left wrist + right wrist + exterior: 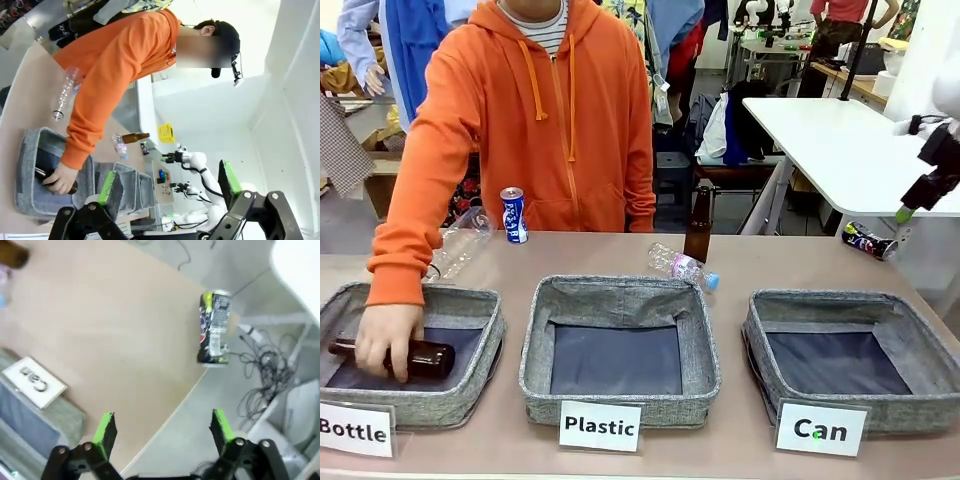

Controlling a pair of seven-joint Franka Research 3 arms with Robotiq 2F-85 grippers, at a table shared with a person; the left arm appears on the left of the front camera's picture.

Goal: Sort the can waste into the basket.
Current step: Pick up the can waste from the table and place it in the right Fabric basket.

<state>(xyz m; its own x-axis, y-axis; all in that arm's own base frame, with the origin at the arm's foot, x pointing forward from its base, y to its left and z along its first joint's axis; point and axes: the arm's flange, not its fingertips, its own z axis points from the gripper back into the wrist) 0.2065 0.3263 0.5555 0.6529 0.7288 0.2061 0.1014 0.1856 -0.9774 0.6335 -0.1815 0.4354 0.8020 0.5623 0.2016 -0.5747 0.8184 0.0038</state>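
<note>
Right wrist view: my right claw [162, 422] hangs above the table [100, 315], jaws wide apart, nothing between the green pads. The crushed can [214, 329] lies on its side at 1 o'clock from the claw, close to the table edge. The Can card [35, 382] sits at 9 o'clock with a grey corner of the Can basket [840, 300] below it.

Front view: the crushed can is at 12 o'clock of the Can basket, just behind the far rim and not touching it. The blue can [513, 215] stands upright far off at 10 o'clock, near the person. My left claw [167, 182] is also spread open and empty, raised well off the table.

Step in hand, I judge: reach for the crushed can.
- Shift toward 1 o'clock until the can is centred between the pads.
- Roll the wrist so the pads cross its narrow width, not its length.
- Come straight down; a sideways nudge could roll it off the edge.
- Close gently, as dented metal may slip.
- Lift clear of the rim before carrying it to the basket.
</note>
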